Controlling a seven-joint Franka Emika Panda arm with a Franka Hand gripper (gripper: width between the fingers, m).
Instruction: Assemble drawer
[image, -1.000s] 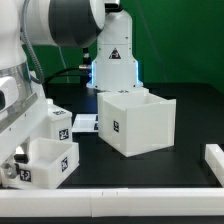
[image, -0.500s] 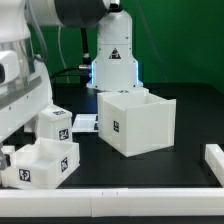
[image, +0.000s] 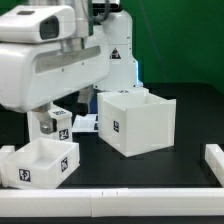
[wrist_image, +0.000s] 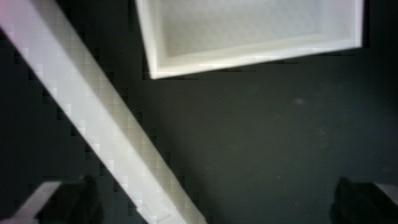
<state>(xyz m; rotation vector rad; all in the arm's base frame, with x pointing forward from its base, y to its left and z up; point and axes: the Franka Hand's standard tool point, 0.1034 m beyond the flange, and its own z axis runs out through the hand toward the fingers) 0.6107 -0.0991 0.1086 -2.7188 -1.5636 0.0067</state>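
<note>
My gripper (wrist_image: 214, 203) was spread wide and empty, and the tray (wrist_image: 240, 35) lay beyond the white rail (wrist_image: 107, 120), outside my jaws, open side up, long axis unclear.

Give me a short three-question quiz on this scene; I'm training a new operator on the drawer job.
1. True or false: the big box stands with its open side facing up.
2. Where does the front tray sit relative to the big box? A: on the exterior view's left. B: on the exterior view's right. C: inside it.
3. Fill in the blank: in the wrist view the hand is ___ and holds nothing.

Key: 1 true; 2 A; 3 open.
</note>
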